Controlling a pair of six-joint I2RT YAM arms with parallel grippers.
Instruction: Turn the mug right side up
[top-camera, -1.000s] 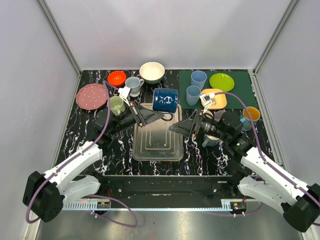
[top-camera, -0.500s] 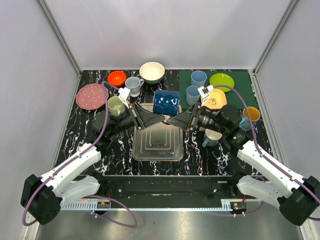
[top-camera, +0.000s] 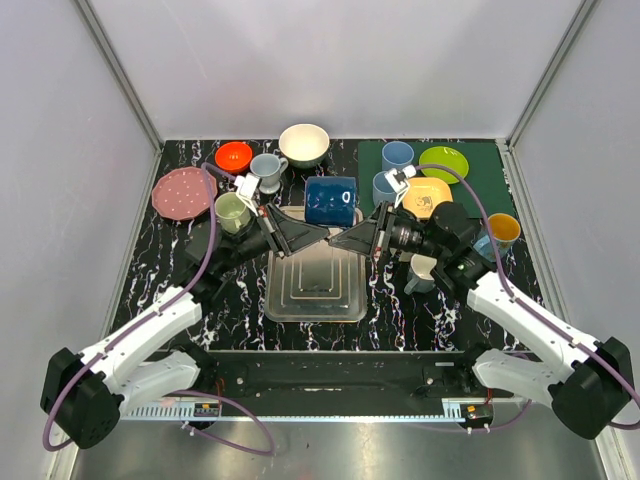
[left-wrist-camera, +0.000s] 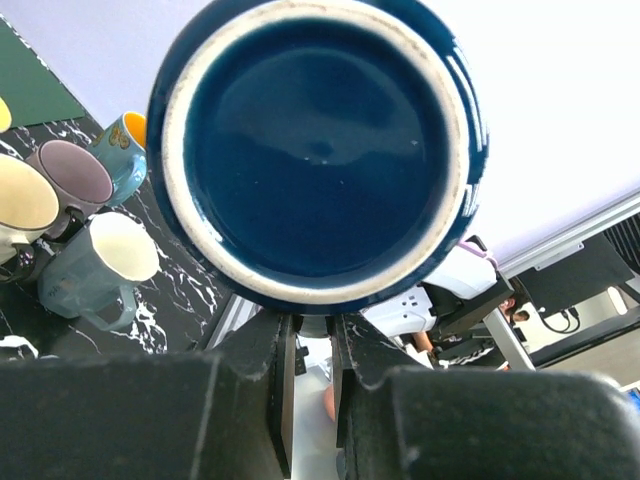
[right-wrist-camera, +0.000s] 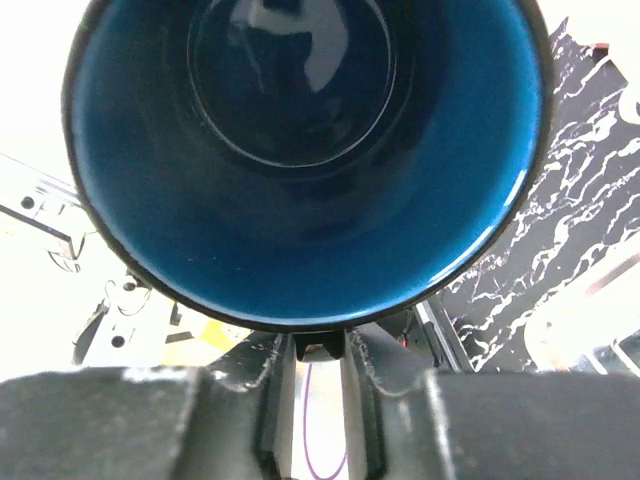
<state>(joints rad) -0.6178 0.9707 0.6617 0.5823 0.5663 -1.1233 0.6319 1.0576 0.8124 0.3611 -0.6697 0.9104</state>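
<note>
The dark blue mug (top-camera: 331, 200) hangs on its side in the air above the far end of the clear tray (top-camera: 315, 300). My left gripper (top-camera: 322, 235) is shut on its handle from below; the left wrist view shows the mug's base (left-wrist-camera: 315, 150) right above that gripper (left-wrist-camera: 312, 325). My right gripper (top-camera: 340, 240) comes from the other side, and its jaws stand narrow around the same handle. In the right wrist view the blue inside of the mug (right-wrist-camera: 310, 150) fills the frame above that gripper (right-wrist-camera: 320, 345). The two grippers' tips nearly meet under the mug.
On the left stand a pink plate (top-camera: 184, 192), a red bowl (top-camera: 234, 155), a grey mug (top-camera: 267, 168) and a green cup (top-camera: 233, 210). A white bowl (top-camera: 304, 143) sits at the back. A green mat (top-camera: 490, 185) at the right holds cups and plates; a pale mug (top-camera: 422, 272) stands close to the right arm.
My right gripper has moved left up to the mug and narrowed its jaws onto the handle. The left gripper has kept the mug held in the same place.
</note>
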